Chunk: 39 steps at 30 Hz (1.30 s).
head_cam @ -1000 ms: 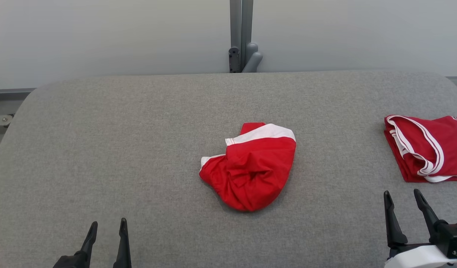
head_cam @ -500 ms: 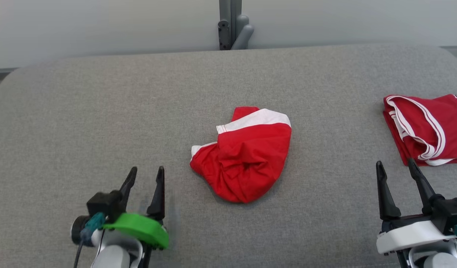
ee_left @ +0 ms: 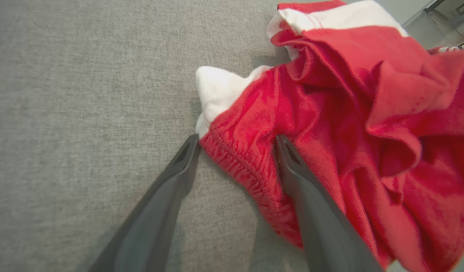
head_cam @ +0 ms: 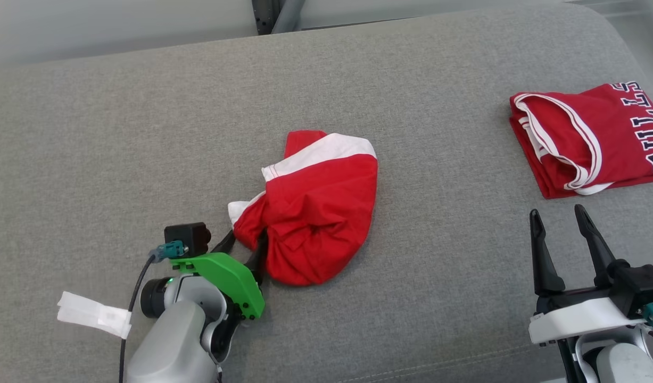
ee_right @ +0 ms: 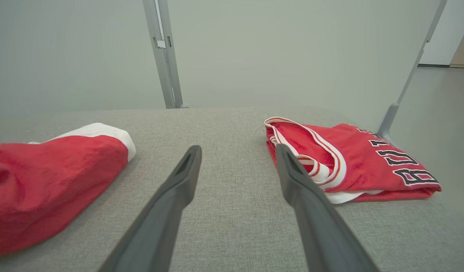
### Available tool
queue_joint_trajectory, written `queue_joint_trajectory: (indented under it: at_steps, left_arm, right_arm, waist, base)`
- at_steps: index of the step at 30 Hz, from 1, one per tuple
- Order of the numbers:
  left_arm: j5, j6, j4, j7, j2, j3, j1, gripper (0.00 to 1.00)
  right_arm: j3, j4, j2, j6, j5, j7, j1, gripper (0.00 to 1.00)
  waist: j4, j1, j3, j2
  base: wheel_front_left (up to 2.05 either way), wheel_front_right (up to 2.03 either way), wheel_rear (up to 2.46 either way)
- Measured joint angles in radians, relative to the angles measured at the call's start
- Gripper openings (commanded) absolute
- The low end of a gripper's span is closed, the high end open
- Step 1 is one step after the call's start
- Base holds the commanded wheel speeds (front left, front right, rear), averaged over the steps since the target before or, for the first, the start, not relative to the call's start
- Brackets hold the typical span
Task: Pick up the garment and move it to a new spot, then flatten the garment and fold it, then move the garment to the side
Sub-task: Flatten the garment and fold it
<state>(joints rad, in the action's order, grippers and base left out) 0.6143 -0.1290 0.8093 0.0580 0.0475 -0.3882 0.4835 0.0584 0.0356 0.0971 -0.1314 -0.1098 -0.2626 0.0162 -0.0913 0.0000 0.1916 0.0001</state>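
Presently: left tool (ee_left: 236, 140) at the edge of the crumpled red-and-white shorts (head_cam: 321, 213).
Shorts lie bunched near the middle of the grey counter (head_cam: 118, 133); left tool's fingers stand spread, straddling the gathered red edge on the robot's left side, one tip on the cloth, nothing pinched; right tool (head_cam: 556, 211) likewise spread and empty, low at the robot's right, near a folded red jersey (head_cam: 576, 143) with dark lettering.

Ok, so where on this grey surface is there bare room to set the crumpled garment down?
Widest: the grey surface left of the crumpled garment, out to its left edge. Another strip lies between the garment and the folded jersey. Crowded: the garment's near-left edge, where the left claw straddles fabric, and beside the jersey, by the right claw.
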Motion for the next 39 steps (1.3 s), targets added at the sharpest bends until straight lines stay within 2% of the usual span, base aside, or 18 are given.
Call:
queue_joint_trajectory:
  at_steps: [1,2,8,13,19,24,28,33,35,38,39]
  left_arm:
    - [0.001,0.000,0.018,-0.001,0.001,-0.003,0.005,0.47]
    - [0.003,0.000,0.034,-0.004,0.003,-0.005,0.014,0.00]
    - [0.021,0.000,0.033,0.040,0.030,-0.026,0.069,0.00]
    - [-0.034,0.003,-0.035,0.087,0.050,-0.052,0.196,0.00]
    - [-0.115,0.023,-0.108,0.121,0.034,-0.120,0.310,0.00]
    - [-0.156,0.043,-0.223,0.162,0.017,-0.177,0.318,0.00]
    - [-0.208,0.067,-0.292,0.187,0.030,-0.229,0.207,0.00]
    - [-0.244,0.087,-0.280,0.198,0.077,-0.287,-0.016,0.00]
    - [-0.246,0.100,-0.257,0.200,0.083,-0.295,-0.119,0.00]
    - [-0.263,0.118,-0.275,0.201,0.084,-0.276,-0.182,0.00]
    - [-0.263,0.118,-0.275,0.201,0.084,-0.276,-0.182,0.04]
  right_arm:
    - [0.002,0.002,-0.002,0.000,0.000,0.000,0.000,1.00]
    - [0.002,0.003,-0.005,0.000,0.000,0.000,0.001,1.00]
    - [0.004,0.005,-0.016,0.000,-0.001,0.000,0.004,1.00]
    - [-0.002,0.008,-0.021,0.000,-0.001,0.000,0.000,1.00]
    - [-0.006,0.012,-0.024,0.000,-0.003,0.000,0.002,1.00]
    - [0.003,0.012,-0.027,0.000,-0.006,0.000,-0.005,1.00]
    - [0.011,0.011,-0.032,0.000,-0.009,0.000,-0.022,1.00]
    - [0.017,0.018,-0.039,0.000,-0.011,0.000,-0.038,1.00]
    - [0.023,0.021,-0.040,0.000,-0.011,0.000,-0.041,1.00]
    - [0.021,0.022,-0.039,0.000,-0.009,0.000,-0.044,1.00]
    - [0.021,0.022,-0.039,0.000,-0.009,0.000,-0.044,1.00]
  waist:
    - [-0.009,0.0000,0.003,0.0000]
    - [-0.017,0.0000,0.006,0.0000]
    - [-0.052,0.0000,0.002,0.0000]
    - [-0.064,0.0000,-0.021,0.0000]
    - [-0.092,0.0000,-0.035,0.0000]
    - [-0.119,0.0000,-0.046,0.0000]
    - [-0.134,0.0000,-0.049,0.0000]
    - [-0.124,0.0000,-0.048,0.0000]
    - [-0.111,0.0000,-0.047,0.0000]
    - [-0.089,0.0000,-0.046,-0.0001]
    - [-0.089,0.0000,-0.046,-0.0001]
  base:
    - [0.00,0.00,0.00]
    - [0.00,0.00,0.00]
    - [0.00,0.00,0.00]
    - [0.00,0.00,0.00]
    - [0.00,0.00,0.00]
    - [0.00,0.00,0.00]
    - [0.00,0.00,0.00]
    - [0.00,0.00,0.00]
    - [0.00,0.00,0.00]
    - [0.00,0.00,0.00]
    - [0.00,0.00,0.00]
